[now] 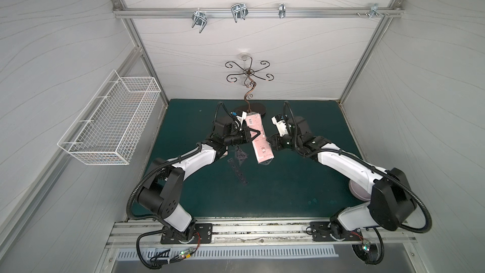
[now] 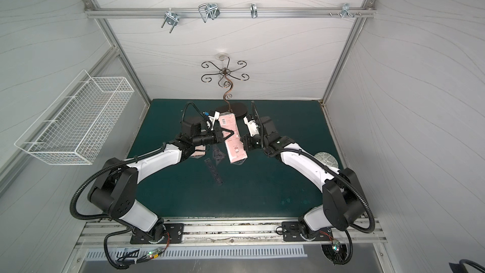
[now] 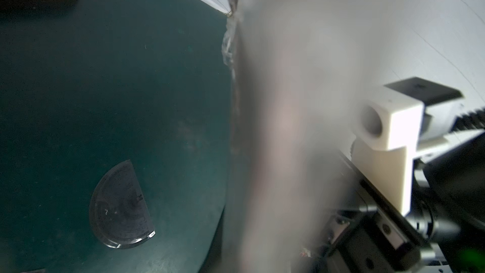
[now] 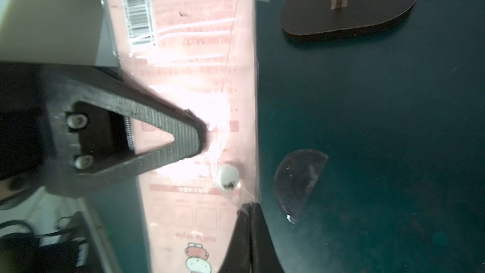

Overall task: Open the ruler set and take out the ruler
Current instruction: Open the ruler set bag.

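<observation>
The left gripper (image 1: 258, 133) was pressed together on a pink ruler set pack in a clear plastic sleeve (image 1: 259, 149). One black triangular finger (image 4: 168, 132) lay flat across the pack's printed face near its middle. The other finger was hidden behind the pack. The right gripper (image 4: 248, 206) was also closed, its two dark fingertips pinching the sleeve's thin edge beside a white round snap button (image 4: 227, 177).

Both arms reached forward from the rail at the near edge, elbows bowed outward and wrists turned in toward each other over the far middle of the dark green mat (image 1: 288, 193).

The pack hung between the two grippers, apparently raised off the mat. Its long axis ran from far to near at a slight slant, with the barcode end toward the dark oval base of a curly wire stand (image 4: 349, 3). A cartoon figure was printed near its other end. In the left wrist view it sat so close to the lens that it was only a pale blur.

In both top views a dark see-through straight ruler (image 1: 238, 171) lay flat on the mat, beside the pack and apart from it. A see-through set square (image 1: 242, 156) lay just beside it, and a half-round protractor (image 4: 299, 182) rested on the mat near the pack.
</observation>
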Available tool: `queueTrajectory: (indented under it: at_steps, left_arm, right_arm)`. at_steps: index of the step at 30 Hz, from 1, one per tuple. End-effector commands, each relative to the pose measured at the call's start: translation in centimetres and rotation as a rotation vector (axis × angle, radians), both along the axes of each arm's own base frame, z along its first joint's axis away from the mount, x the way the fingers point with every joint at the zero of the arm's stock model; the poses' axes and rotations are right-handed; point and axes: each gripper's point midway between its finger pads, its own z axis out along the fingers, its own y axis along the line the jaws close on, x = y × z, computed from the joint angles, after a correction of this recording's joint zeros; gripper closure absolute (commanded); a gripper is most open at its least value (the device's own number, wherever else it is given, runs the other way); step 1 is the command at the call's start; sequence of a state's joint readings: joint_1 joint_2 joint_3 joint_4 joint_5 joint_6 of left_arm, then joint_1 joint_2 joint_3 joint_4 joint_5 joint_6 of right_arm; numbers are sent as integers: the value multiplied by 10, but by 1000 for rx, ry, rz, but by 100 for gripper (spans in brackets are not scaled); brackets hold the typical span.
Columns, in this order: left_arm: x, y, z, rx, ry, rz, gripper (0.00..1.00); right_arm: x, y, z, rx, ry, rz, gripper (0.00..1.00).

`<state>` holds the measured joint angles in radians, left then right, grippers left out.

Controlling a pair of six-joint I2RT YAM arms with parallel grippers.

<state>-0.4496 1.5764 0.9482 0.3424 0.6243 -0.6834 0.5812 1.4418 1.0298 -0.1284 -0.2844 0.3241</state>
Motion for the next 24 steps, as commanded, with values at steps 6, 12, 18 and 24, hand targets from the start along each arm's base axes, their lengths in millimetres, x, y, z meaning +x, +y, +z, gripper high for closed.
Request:
queueTrajectory:
  at_steps: [6, 12, 18, 24]
  left_arm:
    - [-3, 4, 13, 22, -61, -16, 100]
    - [-3, 6, 12, 26, -61, -12, 100]
    - [0, 10, 11, 27, -59, 4, 100]
    - [3, 15, 8, 38, -56, 23, 100]
  right_arm:
    - [12, -20, 33, 348, 182, -13, 100]
    - [20, -36, 23, 483, 296, -42, 100]
    - [25, -50, 18, 512, 339, -77, 100]
    - [30, -68, 12, 504, 350, -144, 100]
